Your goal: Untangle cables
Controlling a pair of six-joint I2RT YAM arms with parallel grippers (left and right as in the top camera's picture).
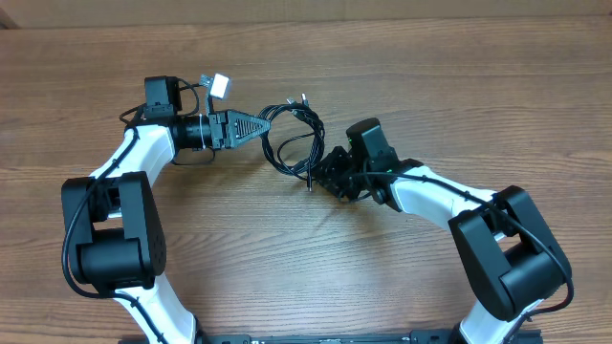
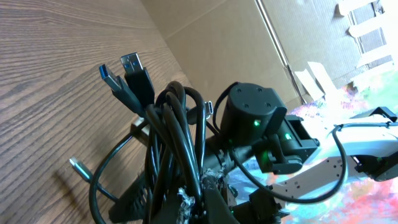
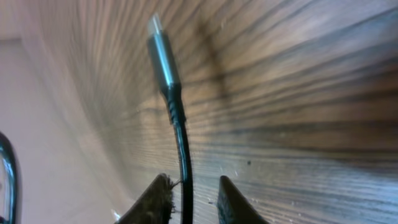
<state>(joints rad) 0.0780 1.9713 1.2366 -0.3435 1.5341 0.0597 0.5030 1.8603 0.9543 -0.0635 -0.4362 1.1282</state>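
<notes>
Cables [image 1: 292, 143] looped at centre of bench [image 1: 402, 67], between two tools.
Right tool [image 1: 320, 172], at 4 o'clock of the loops, straddles one cord below its grey plug [image 3: 160, 56], jaws not clenched; left tool [image 1: 256, 125], at 10 o'clock, grasps the bundle.

Wooden table [image 1: 287, 277] (cardboard box [image 2: 249, 37] beyond)

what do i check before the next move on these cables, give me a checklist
1. left gripper shut on cables: ok
2. one cable between the right gripper fingers: ok
3. right jaws clamped on that cable: not ok, gaps show beside it
4. plug clear of the other cables: ok in the right wrist view
5. how that cable runs through the tangle: cannot tell
</notes>
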